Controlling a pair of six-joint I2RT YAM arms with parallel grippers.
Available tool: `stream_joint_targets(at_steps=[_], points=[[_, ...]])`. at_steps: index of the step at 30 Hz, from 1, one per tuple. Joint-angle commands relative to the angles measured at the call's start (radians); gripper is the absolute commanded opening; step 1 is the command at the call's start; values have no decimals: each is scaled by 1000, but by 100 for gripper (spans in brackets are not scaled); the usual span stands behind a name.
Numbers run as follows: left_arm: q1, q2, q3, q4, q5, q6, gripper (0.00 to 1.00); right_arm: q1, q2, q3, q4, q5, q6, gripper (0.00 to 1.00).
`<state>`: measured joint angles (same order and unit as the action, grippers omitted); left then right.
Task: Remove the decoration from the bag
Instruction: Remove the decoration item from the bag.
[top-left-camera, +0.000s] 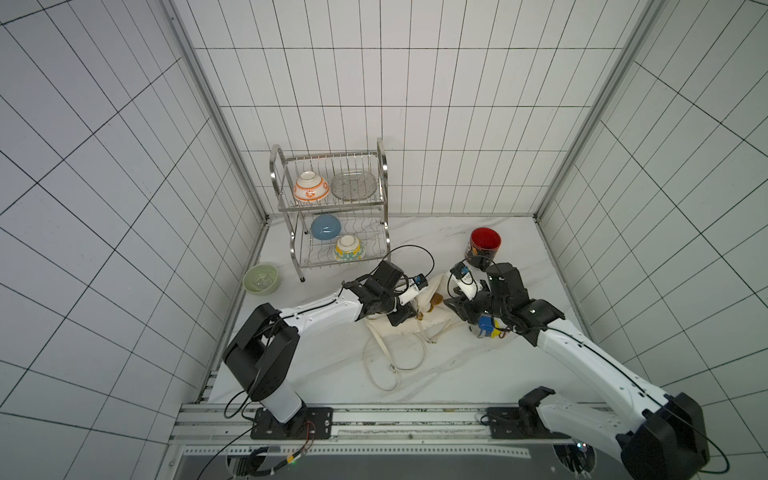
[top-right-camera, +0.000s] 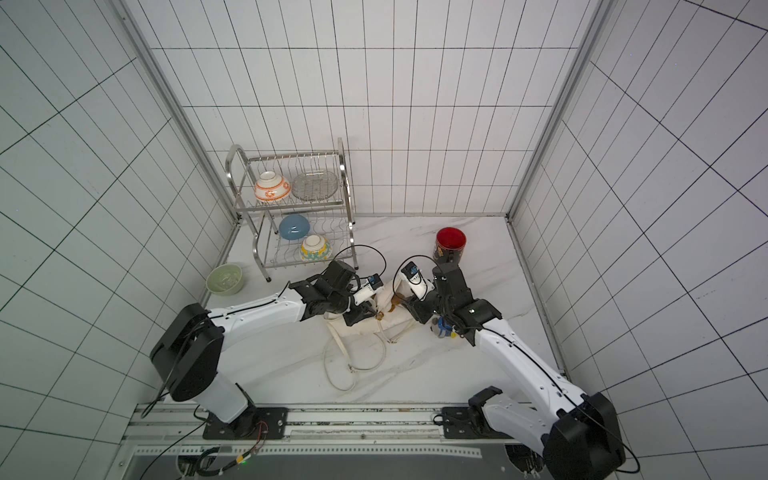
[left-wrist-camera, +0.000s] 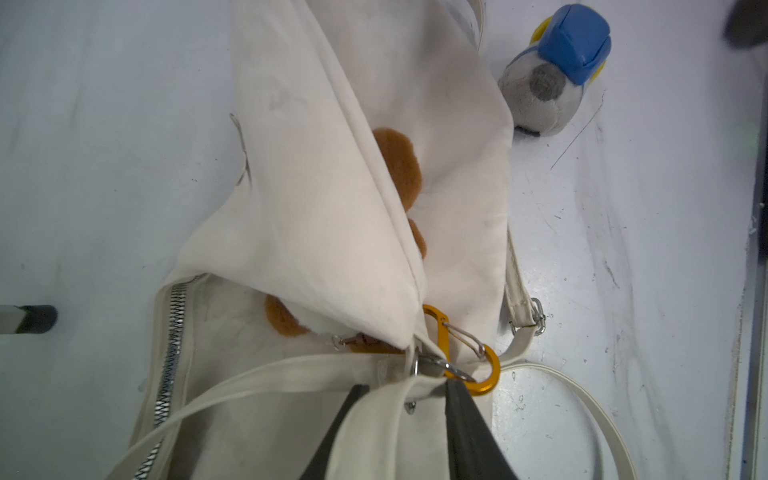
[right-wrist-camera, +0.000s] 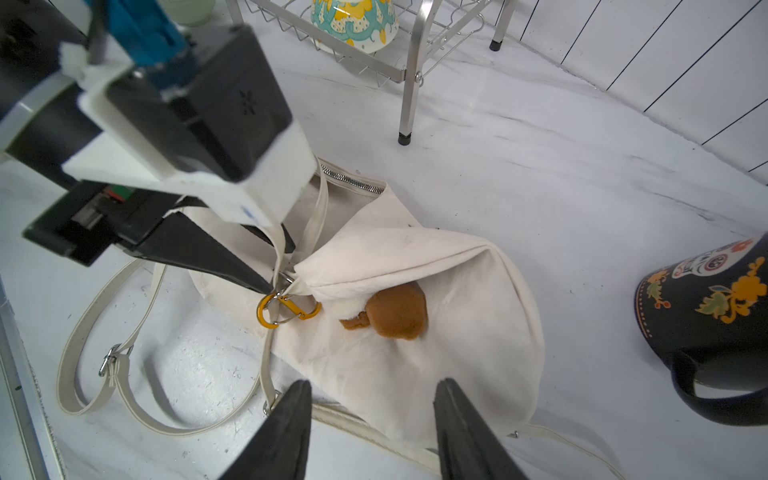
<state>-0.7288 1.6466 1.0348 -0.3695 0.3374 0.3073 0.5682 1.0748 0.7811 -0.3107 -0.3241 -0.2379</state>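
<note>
Right gripper (right-wrist-camera: 374, 381) partly spread above bag (right-wrist-camera: 457, 282), left gripper (left-wrist-camera: 406, 385) closing on strap (left-wrist-camera: 374, 428)

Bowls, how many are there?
4. An orange-patterned bowl on the rack's top shelf, a blue bowl and a yellow-teal bowl on its lower shelf, a green bowl on the table beside it. None seems hidden.

You have bright, even, diffuse light in both top views, and the white tiled walls (top-left-camera: 104, 166) bow strongly toward the frame edges. In the right wrist view the nearby black-and-white camera housing (right-wrist-camera: 187, 124) is blurred. The white marble tabletop (right-wrist-camera: 540, 187) shows soft glare and only faint shadows beside the cream fabric bag (right-wrist-camera: 415, 270).
</note>
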Motion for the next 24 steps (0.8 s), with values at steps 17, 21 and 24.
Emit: stream_joint_targets(at_steps=[17, 21, 24], points=[[-35, 166, 53, 53, -67, 34, 26, -14, -2, -14, -2, -5, 18, 50], [-34, 196, 71, 56, -78, 36, 14, -15, 0, -12, -2, -6, 22, 50], [-31, 193, 80, 45, -75, 38, 1, -16, -4, -14, -1, 1, 23, 50]])
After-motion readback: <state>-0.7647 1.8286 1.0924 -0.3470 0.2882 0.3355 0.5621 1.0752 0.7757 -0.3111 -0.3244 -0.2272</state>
